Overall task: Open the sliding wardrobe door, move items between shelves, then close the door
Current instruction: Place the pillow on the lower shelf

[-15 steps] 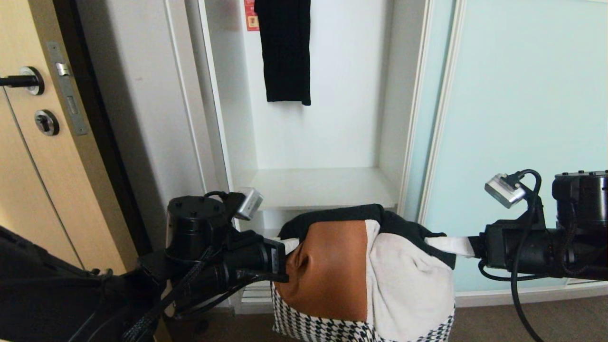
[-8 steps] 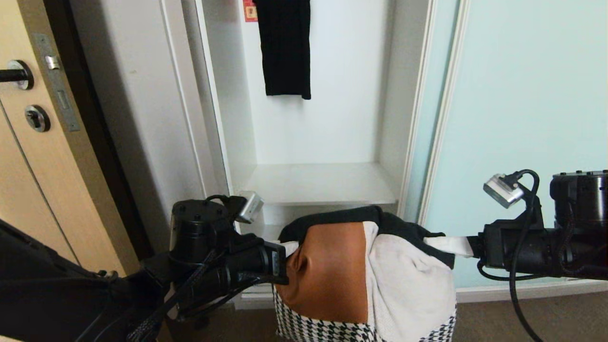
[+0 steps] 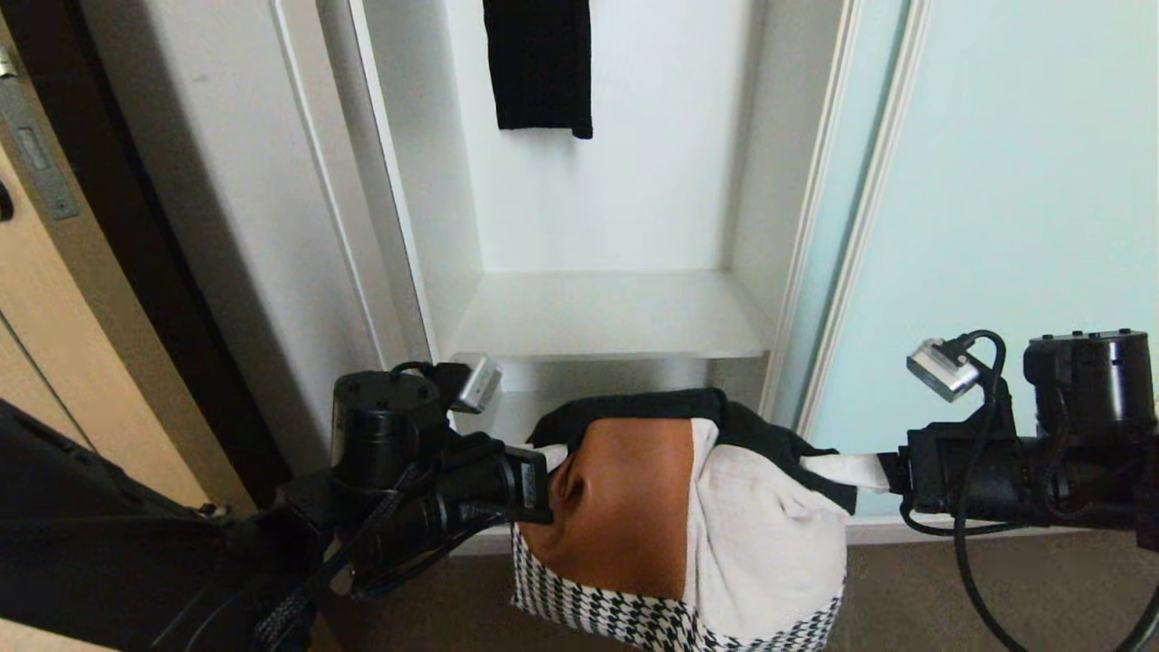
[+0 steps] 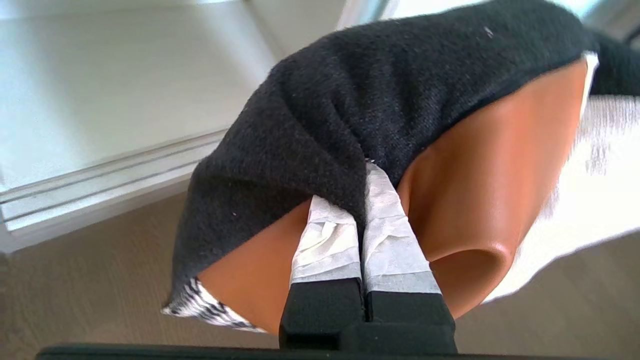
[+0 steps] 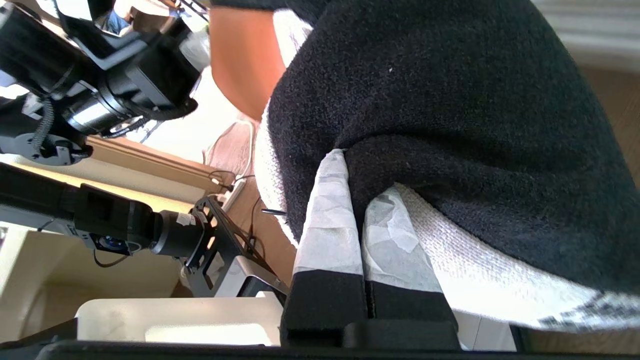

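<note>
Both grippers carry a soft bundle in front of the open wardrobe, just below its white shelf (image 3: 607,317). The upper item (image 3: 634,507) is black with orange and white parts; the houndstooth item (image 3: 625,620) hangs under it. My left gripper (image 3: 550,466) is shut on the bundle's left end, its taped fingers (image 4: 390,235) pinching black fabric (image 4: 350,100). At the right end my right gripper (image 3: 838,471) is shut too, its fingers (image 5: 330,220) clamped on black knit (image 5: 450,110). The sliding wardrobe door (image 3: 1023,181), pale aqua glass, stands slid to the right.
A black garment (image 3: 539,63) hangs inside the compartment above the shelf. The off-white side post (image 3: 208,199) and a wooden room door (image 3: 36,362) stand at the left. Brown floor (image 3: 996,589) lies below the bundle.
The whole picture has shifted: the camera moved, so the shelf and hanging garment sit higher and the room door has slid left. Both grippers still hold the bundle between them.
</note>
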